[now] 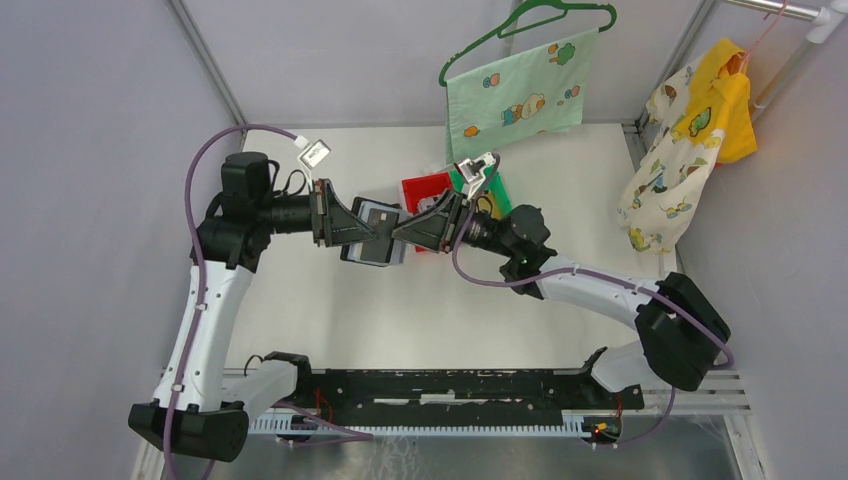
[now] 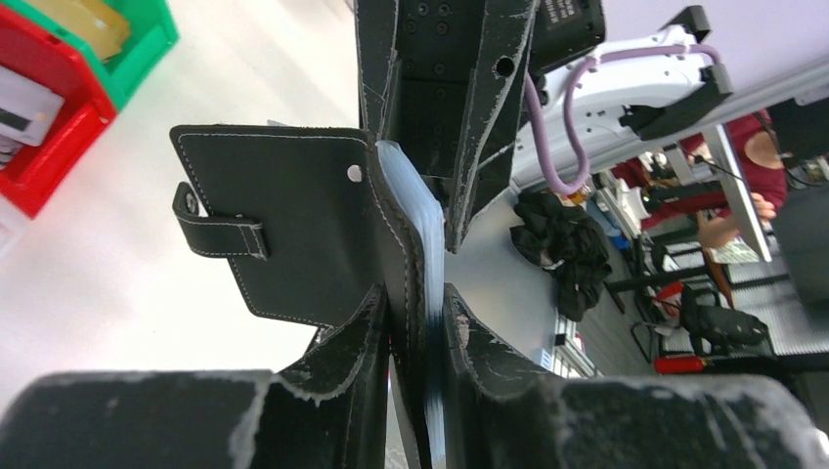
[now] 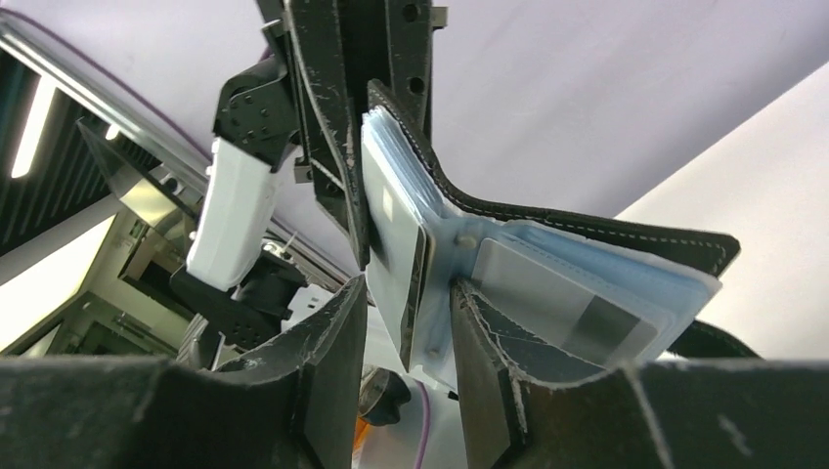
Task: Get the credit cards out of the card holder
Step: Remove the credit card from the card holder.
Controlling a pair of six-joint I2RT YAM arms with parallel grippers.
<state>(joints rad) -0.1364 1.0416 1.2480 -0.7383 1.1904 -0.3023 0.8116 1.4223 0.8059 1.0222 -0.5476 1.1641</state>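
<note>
The black leather-like folding card holder (image 1: 375,240) is held clear of the white worktop (image 1: 330,330), near its centre, between the two arms. The left tool (image 2: 420,313), reaching in from 9 o'clock, is clamped on the card holder, with one cover and the edge of the clear bluish plastic sleeves (image 3: 675,283) pressed between its jaws. The right tool (image 3: 406,313), entering from 3 o'clock, is set with its jaws partly apart around one sleeve leaf that has a card in it. Whether that leaf is pinched cannot be told. Thin whitish-grey plastic credit cards (image 3: 562,298) are seen inside the sleeves. A red plastic bin (image 2: 49,147) and a green plastic bin (image 2: 137,49) are placed at about 2 o'clock of the holder.

The cards are judged light, stiff and slick, the sleeves limp and clinging. A hold is best taken on a card's free edge, flat faces between the pads, and the pull made straight out of the sleeve mouth. If the sleeve is gripped too, the whole leaf is likely to be dragged along.
</note>
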